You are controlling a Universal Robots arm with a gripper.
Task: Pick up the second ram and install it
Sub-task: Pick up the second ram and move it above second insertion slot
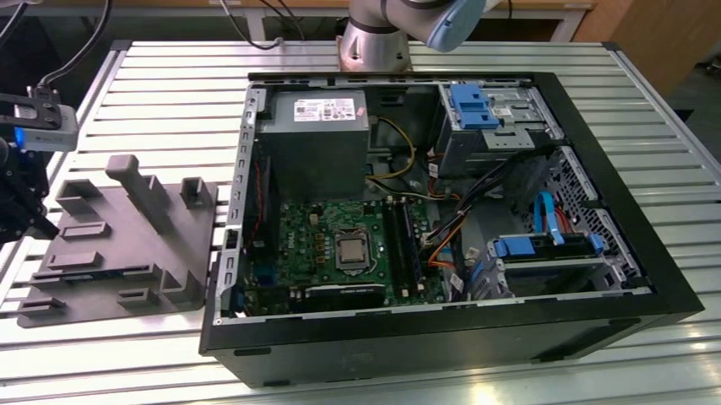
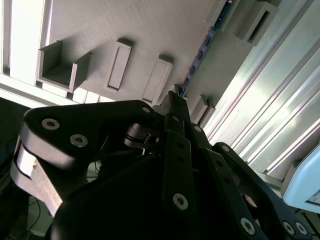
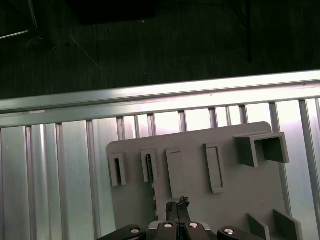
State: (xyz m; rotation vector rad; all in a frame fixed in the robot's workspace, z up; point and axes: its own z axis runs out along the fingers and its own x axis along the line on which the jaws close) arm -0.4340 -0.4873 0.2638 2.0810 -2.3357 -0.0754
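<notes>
Seemingly one hand (image 3: 177,206) (closed, empty) hovers beside one ram (image 2: 202,50) on the tray (image 3: 240,195).

Bright, even light washes my table (image 1: 169,84); glare streaks it at five o'clock in the exterior view. The open case (image 1: 394,354) holds soft shadow inside. My pincer (image 2: 175,105) looms dark against the bright table.

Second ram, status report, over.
Gripper low over grey tray. Second ram on edge in tray, close beside gripper, not lifted. Nothing between them.
</notes>
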